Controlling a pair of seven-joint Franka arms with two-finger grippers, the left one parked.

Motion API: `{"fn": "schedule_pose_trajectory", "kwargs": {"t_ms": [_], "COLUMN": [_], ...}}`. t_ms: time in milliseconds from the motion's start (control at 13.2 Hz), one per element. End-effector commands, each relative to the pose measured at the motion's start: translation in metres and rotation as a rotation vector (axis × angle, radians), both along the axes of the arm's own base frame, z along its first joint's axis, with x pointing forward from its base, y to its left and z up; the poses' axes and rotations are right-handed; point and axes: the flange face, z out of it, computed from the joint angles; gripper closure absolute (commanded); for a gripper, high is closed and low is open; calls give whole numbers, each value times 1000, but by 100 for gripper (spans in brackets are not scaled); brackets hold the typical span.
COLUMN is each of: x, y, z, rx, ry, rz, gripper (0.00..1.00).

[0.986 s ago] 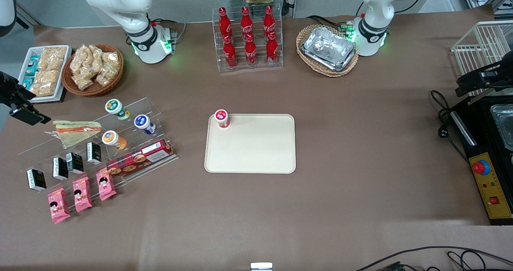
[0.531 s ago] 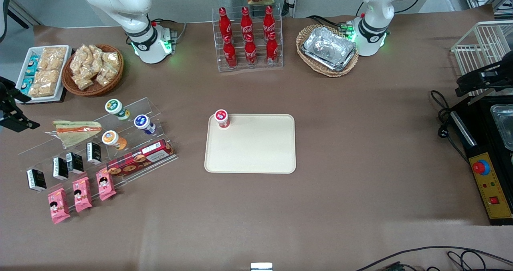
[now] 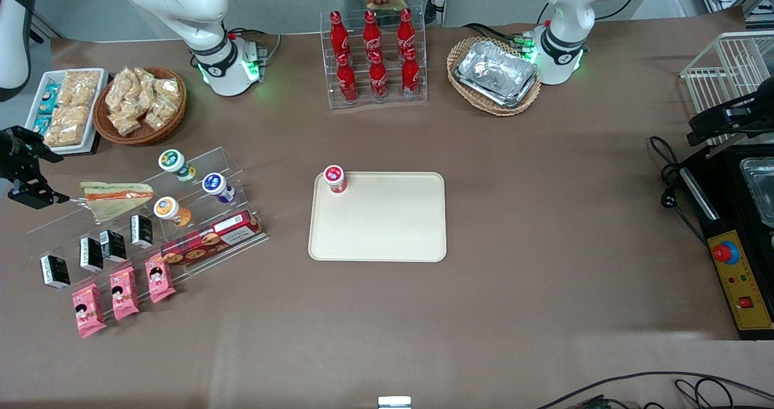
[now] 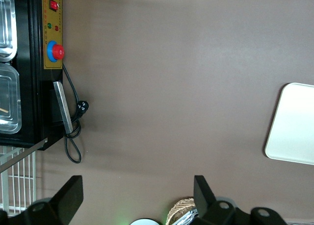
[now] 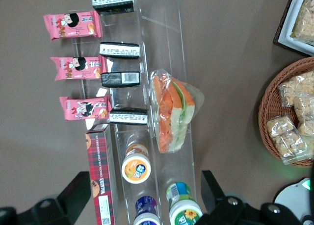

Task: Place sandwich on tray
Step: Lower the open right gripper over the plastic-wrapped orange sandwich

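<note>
one gripper (image 3: 27, 173) above sandwich (image 3: 115, 198)

Right arm reaching out from its base at the working arm's end of the table, white upper link (image 3: 15, 31) raised, dark wrist angled downward. Gripper (image 3: 27, 173) held high above the display rack, fingers (image 5: 78, 195) spread apart with nothing between them, camera on the wrist facing straight down.

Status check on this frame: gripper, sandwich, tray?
Gripper open, empty, beside sandwich. Sandwich on clear display rack, ungrasped. Tray holds one red-capped bottle at a corner.
</note>
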Motion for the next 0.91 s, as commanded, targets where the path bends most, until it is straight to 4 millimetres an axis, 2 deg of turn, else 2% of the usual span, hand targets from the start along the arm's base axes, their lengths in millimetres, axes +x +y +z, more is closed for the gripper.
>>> {"fn": "schedule_pose_trajectory", "kwargs": {"t_ms": [0,379,834], "x": [-22,-43,-51], "y": [-9,-16,-31], "z": [-20,-56,-97], "rx": [-12,-18,-19], "ry": [-20,-56,-73], "rz": [-63,-86,-114], "gripper": [0,1,2]}}
